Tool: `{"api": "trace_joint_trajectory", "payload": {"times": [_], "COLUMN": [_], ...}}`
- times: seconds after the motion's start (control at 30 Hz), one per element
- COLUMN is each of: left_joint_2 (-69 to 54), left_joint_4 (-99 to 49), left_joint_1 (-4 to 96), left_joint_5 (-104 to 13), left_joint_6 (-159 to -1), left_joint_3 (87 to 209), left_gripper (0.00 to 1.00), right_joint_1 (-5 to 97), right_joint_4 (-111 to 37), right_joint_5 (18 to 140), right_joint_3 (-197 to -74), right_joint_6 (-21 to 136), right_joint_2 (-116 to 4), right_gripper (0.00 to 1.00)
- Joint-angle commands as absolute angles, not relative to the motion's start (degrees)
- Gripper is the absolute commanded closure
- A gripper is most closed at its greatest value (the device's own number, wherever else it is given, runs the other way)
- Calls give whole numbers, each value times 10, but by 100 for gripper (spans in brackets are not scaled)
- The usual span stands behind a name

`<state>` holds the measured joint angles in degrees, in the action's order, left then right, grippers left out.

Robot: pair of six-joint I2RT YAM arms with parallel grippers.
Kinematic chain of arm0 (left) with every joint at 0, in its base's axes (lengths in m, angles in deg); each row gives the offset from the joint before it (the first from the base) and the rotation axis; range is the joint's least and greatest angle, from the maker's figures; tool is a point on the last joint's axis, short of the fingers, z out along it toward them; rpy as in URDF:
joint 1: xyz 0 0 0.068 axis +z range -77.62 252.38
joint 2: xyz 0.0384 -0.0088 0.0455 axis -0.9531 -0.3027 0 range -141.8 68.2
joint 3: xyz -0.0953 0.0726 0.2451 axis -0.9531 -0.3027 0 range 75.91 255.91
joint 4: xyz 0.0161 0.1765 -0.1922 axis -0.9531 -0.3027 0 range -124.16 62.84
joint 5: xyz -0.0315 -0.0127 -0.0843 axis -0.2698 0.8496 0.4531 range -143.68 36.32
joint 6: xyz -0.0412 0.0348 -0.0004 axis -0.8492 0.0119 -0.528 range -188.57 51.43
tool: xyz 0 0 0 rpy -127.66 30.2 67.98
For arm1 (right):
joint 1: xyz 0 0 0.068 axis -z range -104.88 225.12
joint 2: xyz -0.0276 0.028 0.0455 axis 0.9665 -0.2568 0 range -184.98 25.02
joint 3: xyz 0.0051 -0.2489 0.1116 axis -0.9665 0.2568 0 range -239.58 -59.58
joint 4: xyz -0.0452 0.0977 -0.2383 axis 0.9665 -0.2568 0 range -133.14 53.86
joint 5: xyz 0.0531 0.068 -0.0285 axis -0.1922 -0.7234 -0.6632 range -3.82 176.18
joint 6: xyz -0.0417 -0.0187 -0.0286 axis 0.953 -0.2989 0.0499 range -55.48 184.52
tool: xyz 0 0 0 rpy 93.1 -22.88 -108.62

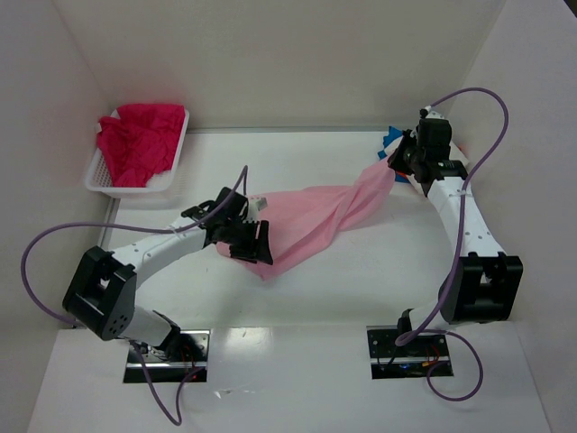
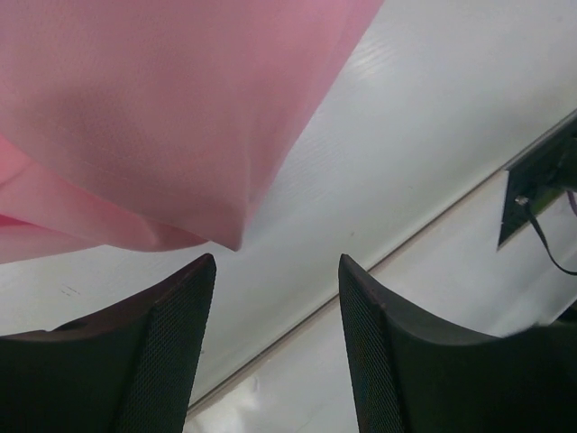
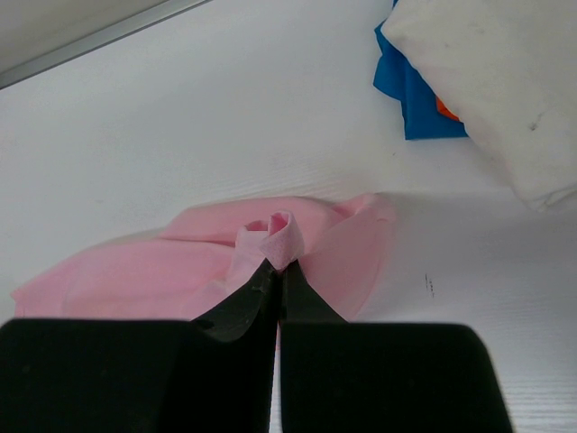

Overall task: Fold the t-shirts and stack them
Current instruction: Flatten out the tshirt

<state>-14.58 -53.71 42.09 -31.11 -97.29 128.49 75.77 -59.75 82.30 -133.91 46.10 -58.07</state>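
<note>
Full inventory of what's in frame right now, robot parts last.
light pink t-shirt: 1, pink, twisted and stretched across the table's middle
magenta-red t-shirt: 1, crumpled in the basket
basket: 1, white plastic lattice, far left corner
white t-shirt: 1, top of the pile at far right
blue t-shirt: 1, edge showing under the white one
orange t-shirt: 1, only a sliver in that pile
table: 1, white
cables: 2, purple, one looping off each arm
left gripper: 1, black, open, beside the pink shirt's near-left end
right gripper: 1, black, pinching the pink shirt's far-right end
</note>
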Motion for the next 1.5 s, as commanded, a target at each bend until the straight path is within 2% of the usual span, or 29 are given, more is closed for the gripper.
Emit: {"api": "trace_joint_trajectory", "payload": {"times": [0.0, 0.23, 0.87, 1.0, 1.47], "left_joint_2": [-171, -176, -150, -145, -164], "left_joint_4": [-516, -486, -488, -478, -454], "left_joint_1": [407, 398, 392, 392, 377], "left_joint_5": [-345, -398, -404, -404, -410], "left_joint_6": [-974, -990, -991, -995, -1000], "left_joint_3": [1274, 1276, 1315, 1310, 1299], "left_gripper": [36, 39, 45, 49, 51], "right_joint_1": [762, 762, 762, 762, 762], "right_joint_4": [-581, -581, -581, -581, -581], "right_joint_5": [827, 827, 827, 827, 827], "right_joint_3": [-1337, -1337, -1337, -1337, -1337], "right_joint_6": [459, 459, 459, 459, 459], "right_joint_2": [-571, -571, -576, -576, -576], "right_gripper": [100, 100, 100, 100, 100]}}
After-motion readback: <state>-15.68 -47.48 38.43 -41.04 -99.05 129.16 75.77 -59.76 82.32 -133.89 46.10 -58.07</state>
